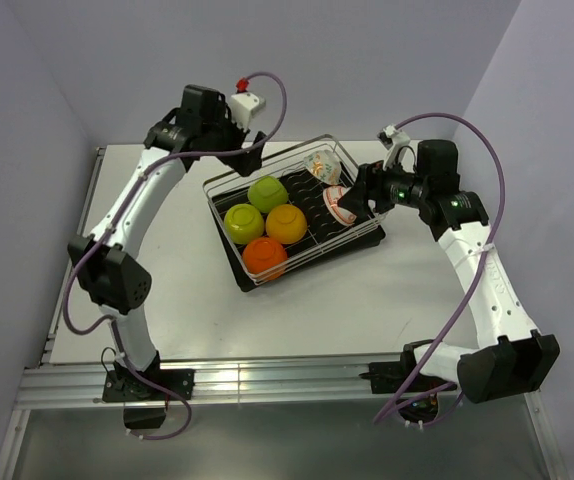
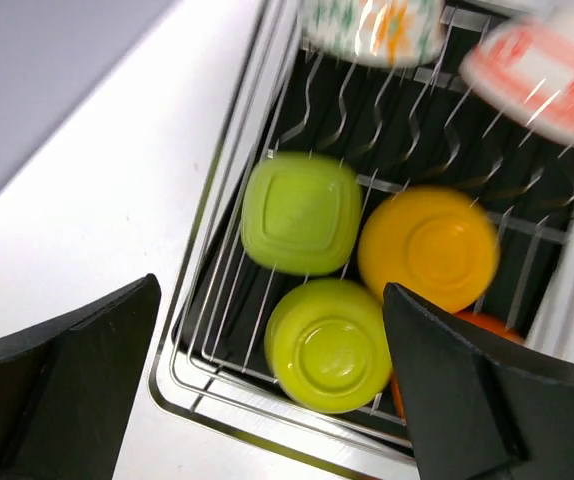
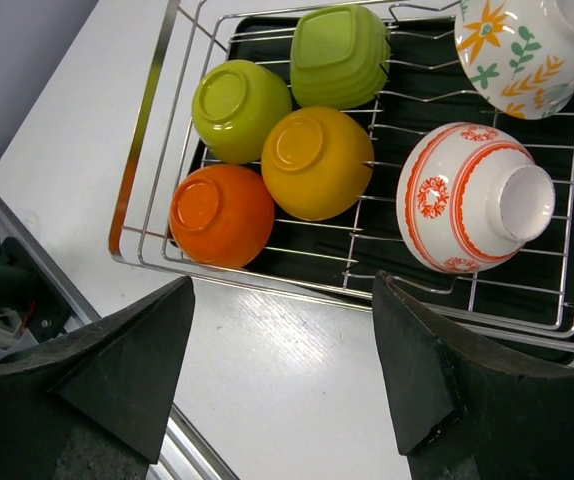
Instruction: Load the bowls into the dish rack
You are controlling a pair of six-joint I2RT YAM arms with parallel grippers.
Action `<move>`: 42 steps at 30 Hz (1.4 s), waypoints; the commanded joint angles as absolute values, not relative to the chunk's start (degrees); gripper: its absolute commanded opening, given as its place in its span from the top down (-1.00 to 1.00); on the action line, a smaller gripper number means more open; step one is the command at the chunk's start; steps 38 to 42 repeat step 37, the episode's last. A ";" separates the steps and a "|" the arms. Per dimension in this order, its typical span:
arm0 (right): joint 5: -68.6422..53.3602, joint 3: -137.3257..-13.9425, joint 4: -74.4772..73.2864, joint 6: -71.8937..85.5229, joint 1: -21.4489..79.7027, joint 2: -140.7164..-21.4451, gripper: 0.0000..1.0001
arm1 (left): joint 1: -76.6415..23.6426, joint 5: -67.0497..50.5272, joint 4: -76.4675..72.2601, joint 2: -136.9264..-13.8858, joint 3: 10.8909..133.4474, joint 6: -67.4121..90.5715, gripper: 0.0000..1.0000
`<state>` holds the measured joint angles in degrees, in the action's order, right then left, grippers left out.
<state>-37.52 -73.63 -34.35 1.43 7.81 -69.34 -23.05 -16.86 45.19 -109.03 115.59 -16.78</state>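
Observation:
The dish rack holds all the bowls in view, upside down or on their sides. They are a squarish lime green bowl, a round lime green bowl, a yellow-orange bowl, an orange bowl, a red-and-white patterned bowl and a leaf-print bowl. My left gripper hovers open over the rack's far left corner, above the round lime bowl, holding nothing. My right gripper is open and empty by the rack's right side, its fingers over the rack near the red-and-white bowl.
The white table has a metal rail along its near edge, where both arm bases stand. Purple walls close in the left, back and right sides. A black tray lies under the rack.

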 commanded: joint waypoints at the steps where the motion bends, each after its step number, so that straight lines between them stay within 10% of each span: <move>1: -35.69 -77.08 -35.59 0.62 7.21 -66.53 -0.60 | -22.94 -19.16 40.34 -103.45 118.47 -7.84 -0.99; 7: -31.65 -76.47 -38.58 -1.14 7.12 -64.60 -0.99 | -21.45 -22.57 44.73 -101.61 118.75 1.82 -0.99; 25: -19.69 -60.13 -45.44 -9.23 6.77 -58.19 -0.99 | -13.80 -25.14 40.26 -74.28 75.44 -3.25 -0.99; 42: -20.91 -56.69 -45.62 -10.90 6.77 -55.90 -1.00 | -13.71 -24.07 36.83 -67.50 67.24 -2.81 -1.00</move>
